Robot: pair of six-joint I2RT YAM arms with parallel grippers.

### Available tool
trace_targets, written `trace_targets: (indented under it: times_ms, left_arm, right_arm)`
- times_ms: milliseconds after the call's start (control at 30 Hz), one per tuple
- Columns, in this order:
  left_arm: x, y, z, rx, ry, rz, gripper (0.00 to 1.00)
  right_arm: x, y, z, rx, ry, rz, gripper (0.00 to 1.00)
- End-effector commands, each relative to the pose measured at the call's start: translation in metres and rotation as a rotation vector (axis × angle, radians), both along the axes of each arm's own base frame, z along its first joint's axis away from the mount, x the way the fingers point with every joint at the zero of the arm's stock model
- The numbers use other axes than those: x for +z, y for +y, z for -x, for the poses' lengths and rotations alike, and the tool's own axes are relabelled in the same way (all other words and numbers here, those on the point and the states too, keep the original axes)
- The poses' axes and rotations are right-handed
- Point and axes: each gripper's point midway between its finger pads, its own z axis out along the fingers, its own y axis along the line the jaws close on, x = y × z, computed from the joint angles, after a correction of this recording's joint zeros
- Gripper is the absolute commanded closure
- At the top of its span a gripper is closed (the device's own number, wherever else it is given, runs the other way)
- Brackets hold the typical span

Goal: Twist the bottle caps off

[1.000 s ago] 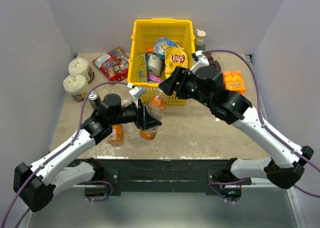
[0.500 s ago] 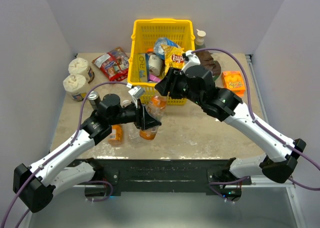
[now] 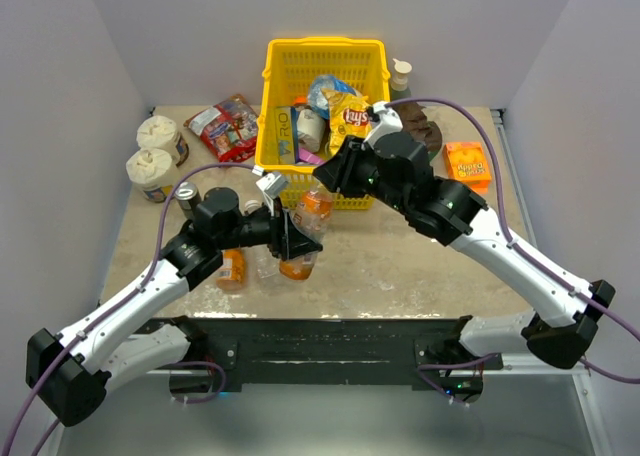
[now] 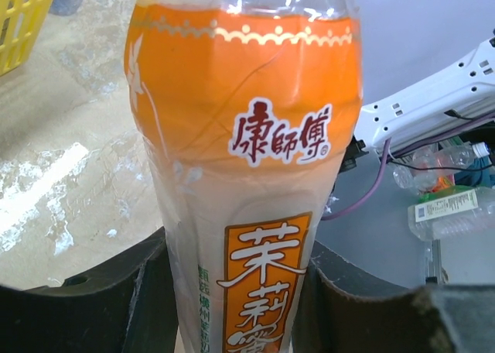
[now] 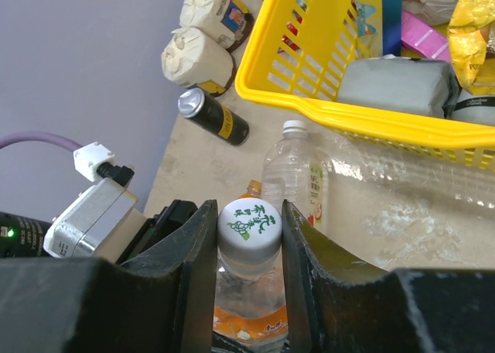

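The tall bottle (image 3: pixel 306 219) with an orange label (image 4: pixel 247 167) leans over the near table, my left gripper (image 3: pixel 293 238) shut on its middle. Its white cap (image 5: pixel 248 225) with green print sits squeezed between the pads of my right gripper (image 5: pixel 248 231), which is shut on it from above (image 3: pixel 322 186). Behind it lies a clear bottle (image 5: pixel 292 175) with a white cap (image 5: pixel 294 126). A small orange juice bottle (image 3: pixel 231 268) shows its orange cap (image 5: pixel 252 187) just past my right fingers.
The yellow basket (image 3: pixel 325 44) full of snack packs stands right behind the bottles. A dark can (image 5: pixel 210 114) and two white tubs (image 3: pixel 152 148) are at the left. A red snack bag (image 3: pixel 225 126) and an orange box (image 3: pixel 467 161) lie further back.
My right gripper swung left over the tall bottle's top and closed on its white cap. The left gripper kept its hold on the bottle without moving.
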Motion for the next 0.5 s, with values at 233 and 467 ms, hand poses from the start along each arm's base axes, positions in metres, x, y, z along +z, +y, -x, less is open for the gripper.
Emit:
trace_targets:
  times_ms: [233, 467]
  left_arm:
    - [0.075, -0.005, 0.053, -0.372, -0.206, 0.234, 0.59]
    - [0.082, 0.003, 0.081, -0.540, -0.227, 0.262, 0.59]
  right_arm:
    - [0.039, 0.021, 0.041, 0.330, -0.212, -0.080, 1.00]
    - [0.038, 0.029, 0.067, 0.542, -0.233, -0.097, 1.00]
